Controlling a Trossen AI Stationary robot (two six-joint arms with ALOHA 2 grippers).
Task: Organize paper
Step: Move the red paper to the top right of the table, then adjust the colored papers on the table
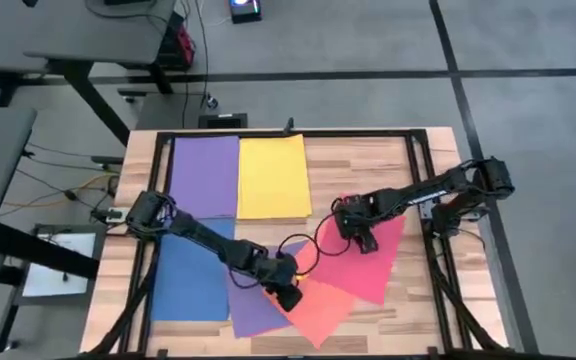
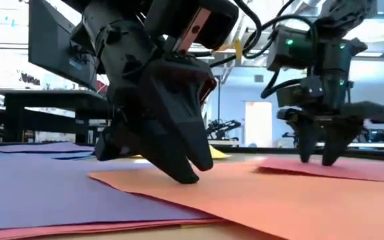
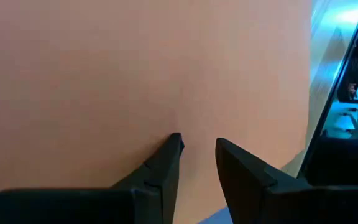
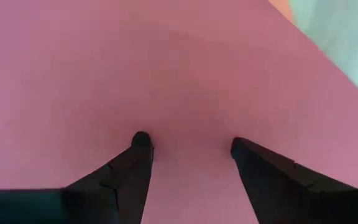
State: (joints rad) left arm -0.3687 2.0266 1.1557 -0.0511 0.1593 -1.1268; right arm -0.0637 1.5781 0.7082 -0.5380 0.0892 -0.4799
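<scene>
Coloured paper sheets lie flat on the wooden table: purple (image 1: 204, 175) and yellow (image 1: 273, 175) side by side at the far side, and blue (image 1: 192, 272) at the near left. A second purple sheet (image 1: 253, 312), an orange-coral sheet (image 1: 320, 308) and a red-pink sheet (image 1: 376, 258) overlap askew at the near middle. My left gripper (image 1: 289, 296) stands on the orange-coral sheet (image 3: 135, 68), its fingers a narrow gap apart. My right gripper (image 1: 364, 241) stands open on the red-pink sheet (image 4: 185, 68). My left gripper sets both fingertips (image 2: 187, 176) on the top face of the orange-coral sheet (image 3: 194, 124), away from its edges. The fingers slant down from above. The sheet lies flat over the purple one. My right gripper touches the top face of the red-pink sheet (image 4: 188, 127) with its two spread fingertips (image 2: 328, 160), pointing down from above. That sheet lies partly over the orange-coral one.
A black frame (image 1: 423, 170) runs around the work area on the table. Bare wood (image 1: 353, 165) shows right of the yellow sheet. Cables loop between the two arms (image 1: 303, 245). Desks stand off the table to the left.
</scene>
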